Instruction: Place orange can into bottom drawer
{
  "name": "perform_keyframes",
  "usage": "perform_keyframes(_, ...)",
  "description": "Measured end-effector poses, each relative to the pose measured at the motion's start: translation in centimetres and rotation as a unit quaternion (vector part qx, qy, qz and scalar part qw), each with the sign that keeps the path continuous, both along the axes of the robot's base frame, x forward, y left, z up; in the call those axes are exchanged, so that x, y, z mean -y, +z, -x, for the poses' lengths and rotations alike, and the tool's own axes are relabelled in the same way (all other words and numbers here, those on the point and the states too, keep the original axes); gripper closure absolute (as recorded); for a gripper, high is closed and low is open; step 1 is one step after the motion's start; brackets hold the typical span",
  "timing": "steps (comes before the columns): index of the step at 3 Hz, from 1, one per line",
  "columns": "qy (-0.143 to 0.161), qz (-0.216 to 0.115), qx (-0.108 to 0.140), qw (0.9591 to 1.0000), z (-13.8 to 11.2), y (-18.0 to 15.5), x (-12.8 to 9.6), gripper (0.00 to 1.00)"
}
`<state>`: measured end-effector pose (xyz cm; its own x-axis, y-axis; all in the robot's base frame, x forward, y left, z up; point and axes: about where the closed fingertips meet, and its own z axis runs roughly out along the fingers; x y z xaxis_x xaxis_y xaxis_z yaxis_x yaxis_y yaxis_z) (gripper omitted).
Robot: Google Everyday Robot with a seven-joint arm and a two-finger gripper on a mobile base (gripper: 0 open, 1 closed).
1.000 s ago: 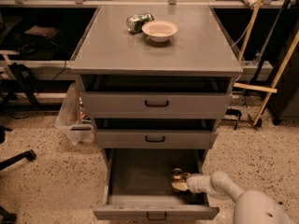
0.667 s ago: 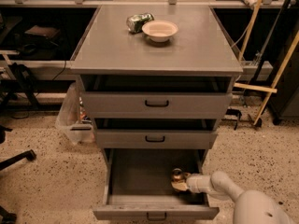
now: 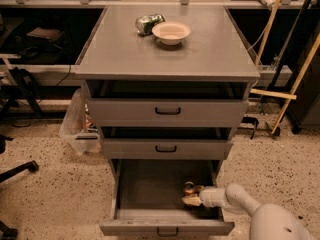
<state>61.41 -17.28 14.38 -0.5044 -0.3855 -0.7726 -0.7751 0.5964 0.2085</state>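
Note:
The bottom drawer (image 3: 150, 215) is pulled out, its floor mostly bare. The orange can (image 3: 189, 188) stands upright at the drawer's right side, silver top showing. My gripper (image 3: 192, 199) reaches in from the lower right on a white arm and sits right at the can's front, its pale fingers (image 3: 190, 201) against the can. The can's lower body is hidden by the fingers.
A green and silver can (image 3: 149, 23) lies beside a cream bowl (image 3: 171, 32) on the cabinet top (image 3: 165, 54). Two shallower drawers (image 3: 167, 111) above stand slightly open. A plastic bin (image 3: 76, 126) is to the left, wooden sticks (image 3: 295, 84) to the right.

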Motion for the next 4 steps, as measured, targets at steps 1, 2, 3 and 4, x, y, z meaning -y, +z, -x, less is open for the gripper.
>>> perform_keyframes(1,0.0,0.0,0.0,1.0,0.0,0.0,0.0,0.0)
perform_keyframes(2,0.0,0.0,0.0,1.0,0.0,0.0,0.0,0.0)
perform_keyframes(3,-0.004,0.014,0.0,0.9999,0.8,1.4,0.6,0.0)
perform_keyframes(4,-0.052,0.056,0.045,0.9961,0.1,8.0,5.3,0.0)
